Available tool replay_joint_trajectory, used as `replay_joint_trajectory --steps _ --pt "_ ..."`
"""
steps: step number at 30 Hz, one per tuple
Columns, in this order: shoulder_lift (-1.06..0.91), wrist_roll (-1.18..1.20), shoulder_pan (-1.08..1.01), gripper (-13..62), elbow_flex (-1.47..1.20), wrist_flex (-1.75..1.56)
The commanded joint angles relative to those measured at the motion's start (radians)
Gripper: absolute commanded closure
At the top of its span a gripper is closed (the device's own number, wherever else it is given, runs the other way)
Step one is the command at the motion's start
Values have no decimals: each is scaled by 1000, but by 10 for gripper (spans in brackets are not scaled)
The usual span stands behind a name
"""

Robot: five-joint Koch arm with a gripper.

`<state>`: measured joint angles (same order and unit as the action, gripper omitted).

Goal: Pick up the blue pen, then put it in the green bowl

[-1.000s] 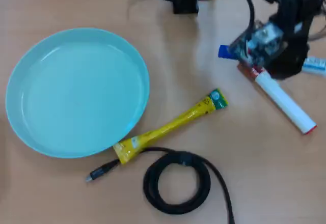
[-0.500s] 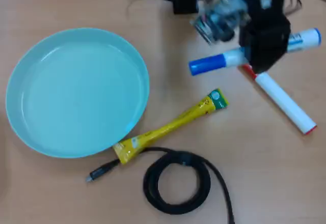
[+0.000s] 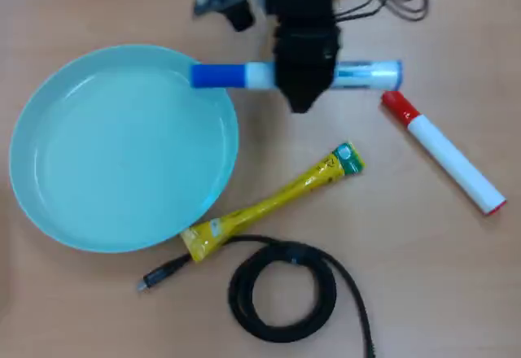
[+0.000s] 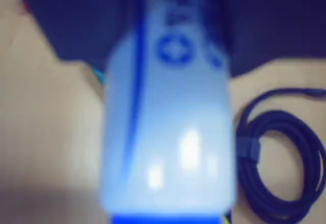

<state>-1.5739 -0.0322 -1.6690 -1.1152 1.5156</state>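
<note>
Presently held: thick white blue-capped marker pen (image 3: pixel 244 75), clamped crosswise in our black gripper (image 3: pixel 303 102).
Its blue cap overhangs the rim of the shallow turquoise-green plastic bowl (image 3: pixel 49 211); we log it airborne.

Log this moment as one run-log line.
phase: carry | hand: shut on blue pen | pen: level, cap over green bowl rim | next: release in bowl

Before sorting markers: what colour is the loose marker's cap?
Red cap, clearest in the overhead view.
</note>
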Motion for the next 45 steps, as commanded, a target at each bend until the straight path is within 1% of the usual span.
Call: replay_joint_trajectory --steps 1,10,17,29,37,45 --pt "-57 -18 -64 557 32 -55" --pt "-48 -20 -302 551 2 -75" --pt "-31 -18 -391 548 -67 -204" --pt "120 -17 -577 546 -130 -290" --pt "138 -18 -618 504 -221 -488" --pt "285 -20 -653 496 -218 -617"
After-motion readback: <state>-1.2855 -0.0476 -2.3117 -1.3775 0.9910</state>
